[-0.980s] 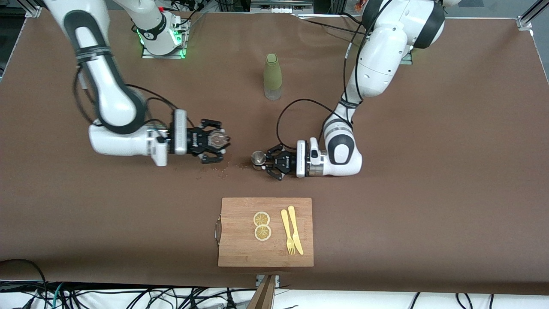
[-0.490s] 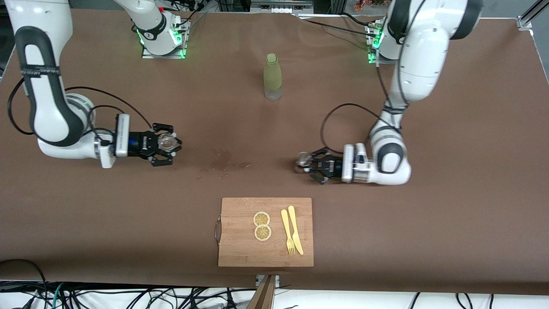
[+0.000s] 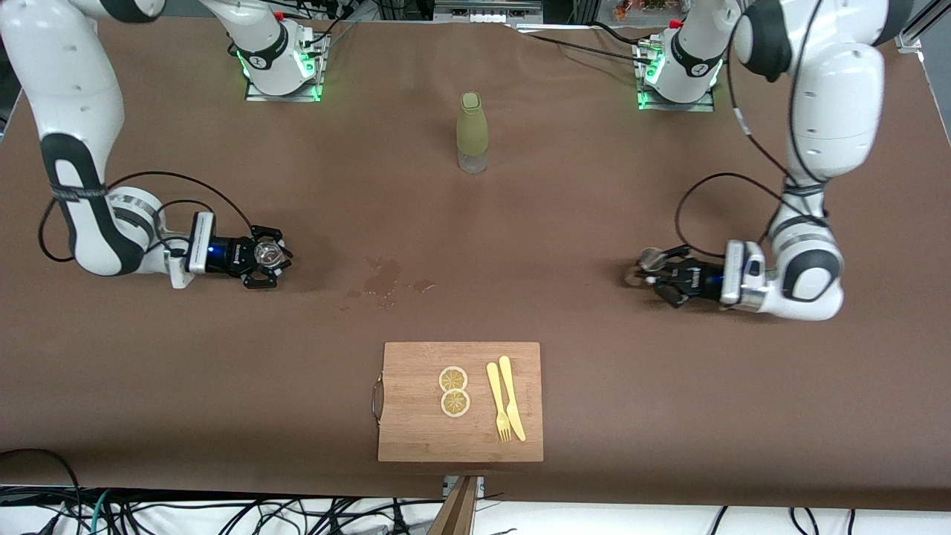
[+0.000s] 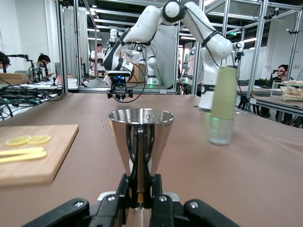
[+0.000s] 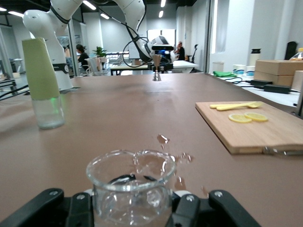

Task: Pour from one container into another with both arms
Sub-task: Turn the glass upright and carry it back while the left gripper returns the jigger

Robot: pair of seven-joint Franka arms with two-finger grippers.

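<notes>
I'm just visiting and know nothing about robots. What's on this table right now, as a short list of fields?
left gripper: shut on the upright silver jigger, toward the left arm's end
right gripper: shut on the upright clear glass cup, toward the right arm's end
table middle: wet spill
green bottle: standing untouched
cutting board: lemon slices, yellow fork and knife

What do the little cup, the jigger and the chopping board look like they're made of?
The cup in the right gripper looks like clear glass: the table shows through it. The jigger in the left gripper looks like polished metal, silver and mirror-bright. The cutting board looks like pale wood or bamboo, with visible grain.
</notes>
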